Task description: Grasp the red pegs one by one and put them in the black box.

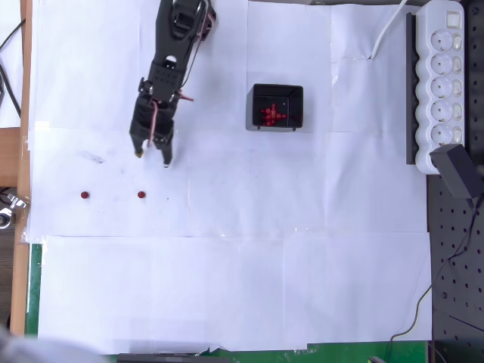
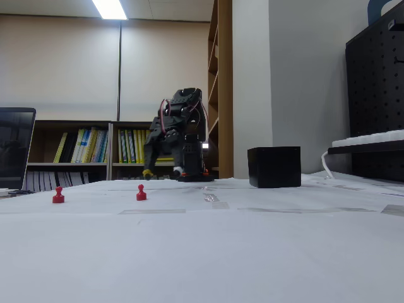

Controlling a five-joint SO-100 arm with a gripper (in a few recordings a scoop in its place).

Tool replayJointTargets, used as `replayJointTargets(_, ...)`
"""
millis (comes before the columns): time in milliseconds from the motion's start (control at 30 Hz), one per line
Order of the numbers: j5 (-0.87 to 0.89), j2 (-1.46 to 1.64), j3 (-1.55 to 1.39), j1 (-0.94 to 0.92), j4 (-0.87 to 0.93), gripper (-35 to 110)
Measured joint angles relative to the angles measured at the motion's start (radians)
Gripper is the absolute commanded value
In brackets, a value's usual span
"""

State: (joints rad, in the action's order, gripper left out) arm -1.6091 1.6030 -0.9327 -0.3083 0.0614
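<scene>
Two red pegs stand upright on the white paper: one point(image 1: 141, 194) point(image 2: 141, 192) just below my gripper in the overhead view, the other point(image 1: 84, 194) point(image 2: 58, 195) farther left. Several more red pegs point(image 1: 271, 115) lie inside the black box point(image 1: 257, 121) point(image 2: 274, 166), which sits to the right of the arm. My black gripper point(image 1: 152, 156) point(image 2: 149, 172) points down toward the paper, a short way above the nearer peg in the overhead view. Its fingers stand slightly apart with nothing between them.
A white power strip point(image 1: 443, 83) on a black rail lies along the right edge, with a white cable point(image 1: 387, 34) running off it. Black pegboard point(image 1: 454, 265) borders the paper on the right. Open white paper point(image 1: 227, 287) spreads below the pegs.
</scene>
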Motion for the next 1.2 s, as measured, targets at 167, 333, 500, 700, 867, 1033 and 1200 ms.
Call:
replayJointTargets(167,0.018,0.138,-0.021,0.005,-0.187,26)
replayJointTargets(333,0.034,0.239,-0.071,0.014,-0.304,26)
replayJointTargets(500,0.052,0.311,-0.121,0.035,-0.390,26)
replayJointTargets(700,0.069,0.377,-0.150,0.054,-0.482,26)
replayJointTargets(867,0.071,0.405,-0.169,0.054,-0.514,26)
replayJointTargets(1033,0.071,0.449,-0.207,0.054,-0.545,26)
replayJointTargets(1200,0.071,0.489,-0.258,0.054,-0.554,26)
